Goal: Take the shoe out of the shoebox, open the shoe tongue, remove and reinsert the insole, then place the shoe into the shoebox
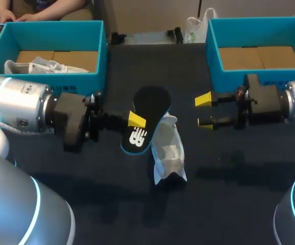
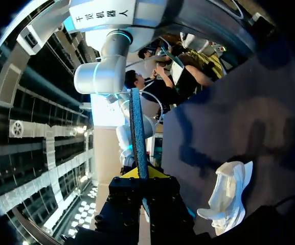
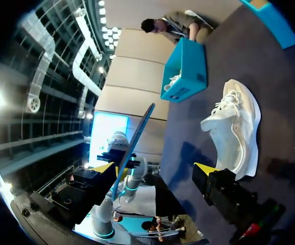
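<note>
dark table [image 1: 111, 204]: left shoebox [image 1: 102, 46] holds a white shoe [image 1: 40, 67], right shoebox [image 1: 212, 51] shows bare cardboard.
left gripper [image 1: 136, 120] clamps the insole [image 1: 150, 102] beside the loose shoe [image 1: 167, 150]; right gripper [image 1: 204, 112] hovers, fingers apart.

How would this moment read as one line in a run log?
left hand: shut on insole | right hand: open, empty | white sneaker: lying on table | step: insole out, not yet reinserted

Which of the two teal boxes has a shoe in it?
The teal box on the robot's left: a white shoe lies inside it. The right teal box shows only its brown cardboard floor.
</note>
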`<state>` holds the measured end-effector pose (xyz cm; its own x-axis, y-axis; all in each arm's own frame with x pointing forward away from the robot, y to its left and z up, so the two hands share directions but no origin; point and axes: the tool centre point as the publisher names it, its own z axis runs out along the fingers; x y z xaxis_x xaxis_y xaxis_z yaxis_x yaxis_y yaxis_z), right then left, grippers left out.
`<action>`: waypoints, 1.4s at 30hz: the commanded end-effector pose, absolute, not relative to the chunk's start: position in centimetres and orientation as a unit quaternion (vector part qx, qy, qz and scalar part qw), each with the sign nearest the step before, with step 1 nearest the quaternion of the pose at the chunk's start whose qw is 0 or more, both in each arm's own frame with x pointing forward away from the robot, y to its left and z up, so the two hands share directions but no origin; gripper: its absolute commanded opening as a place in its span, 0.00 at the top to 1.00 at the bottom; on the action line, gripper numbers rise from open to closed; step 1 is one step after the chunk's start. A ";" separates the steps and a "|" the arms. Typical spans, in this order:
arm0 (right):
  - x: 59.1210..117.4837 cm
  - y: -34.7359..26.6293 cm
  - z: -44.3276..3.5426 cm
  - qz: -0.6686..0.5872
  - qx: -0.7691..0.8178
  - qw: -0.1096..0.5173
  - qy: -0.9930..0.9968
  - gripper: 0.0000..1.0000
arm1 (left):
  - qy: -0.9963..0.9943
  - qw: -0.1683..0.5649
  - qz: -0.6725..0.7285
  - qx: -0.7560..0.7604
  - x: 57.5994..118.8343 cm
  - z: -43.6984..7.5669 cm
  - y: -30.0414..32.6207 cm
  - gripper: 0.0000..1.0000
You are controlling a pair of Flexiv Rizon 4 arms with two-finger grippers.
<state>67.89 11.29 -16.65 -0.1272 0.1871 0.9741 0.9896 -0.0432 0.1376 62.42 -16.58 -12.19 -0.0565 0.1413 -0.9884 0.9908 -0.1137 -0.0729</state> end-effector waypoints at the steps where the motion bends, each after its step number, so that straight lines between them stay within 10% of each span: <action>1: 68.4 11.5 -16.5 -0.492 -0.521 0.417 -0.559 0.00 | 0.511 0.439 -0.501 0.543 62.2 -13.4 -16.6 1.00; 20: 69.8 15.6 -16.1 -0.478 -0.510 0.454 -0.553 0.00 | 0.490 0.505 -0.449 0.550 63.8 -15.8 -19.5 1.00; 33: 69.8 16.6 -16.1 -0.482 -0.501 0.463 -0.551 0.51 | 0.484 0.556 -0.421 0.529 64.5 -16.7 -22.6 1.00; 42: 69.7 16.7 -16.2 -0.483 -0.499 0.464 -0.549 0.68 | 0.484 0.562 -0.421 0.522 64.7 -16.8 -23.7 1.00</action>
<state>69.73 16.53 -16.02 -0.0696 0.1009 0.9925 0.9971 0.0376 0.0661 64.38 -22.72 -16.72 0.1742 0.0316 -0.9842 0.9793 0.0990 0.1765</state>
